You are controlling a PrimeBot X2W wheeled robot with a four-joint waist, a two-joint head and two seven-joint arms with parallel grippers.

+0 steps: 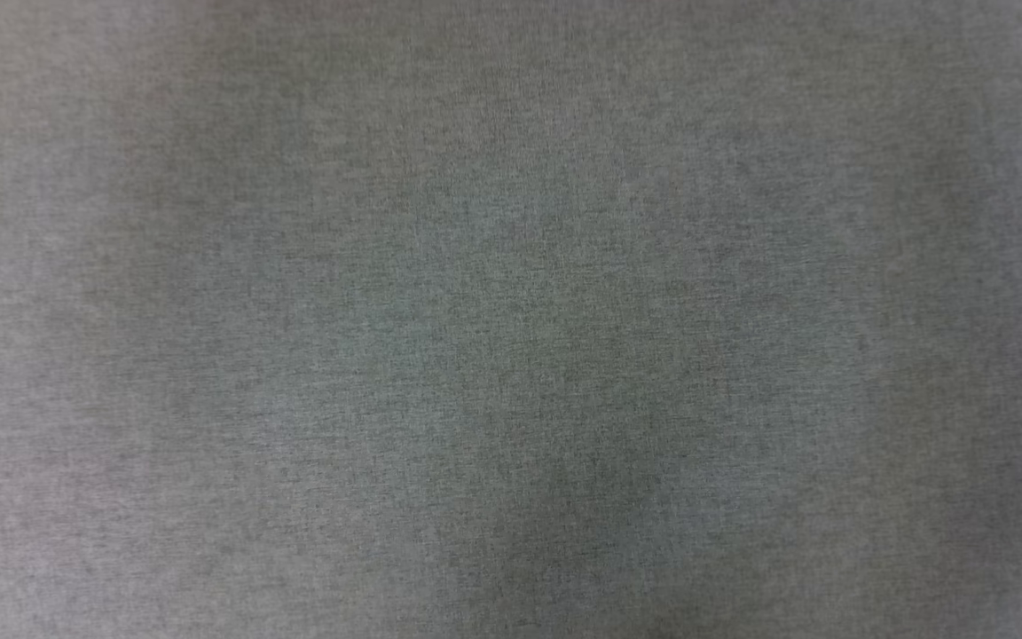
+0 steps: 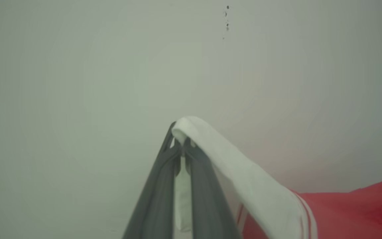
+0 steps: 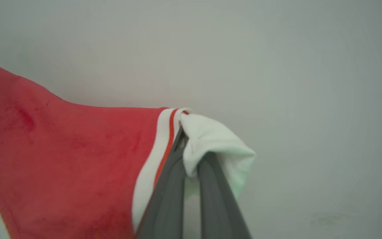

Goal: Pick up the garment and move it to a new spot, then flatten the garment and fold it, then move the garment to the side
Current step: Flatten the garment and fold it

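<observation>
Specks (image 2: 226,18) mark pale surface (image 2: 78,66) beyond pinched garment (image 2: 353,212)

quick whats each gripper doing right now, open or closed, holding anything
left gripper: closed, pinching white sleeve fabric of the garment
right gripper: closed, pinching white fabric of the garment next to its striped edge

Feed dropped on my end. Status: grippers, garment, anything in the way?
Left gripper shut on garment, white part. Right gripper shut on another white part. Red body spans between them. No obstruction seen.
</observation>
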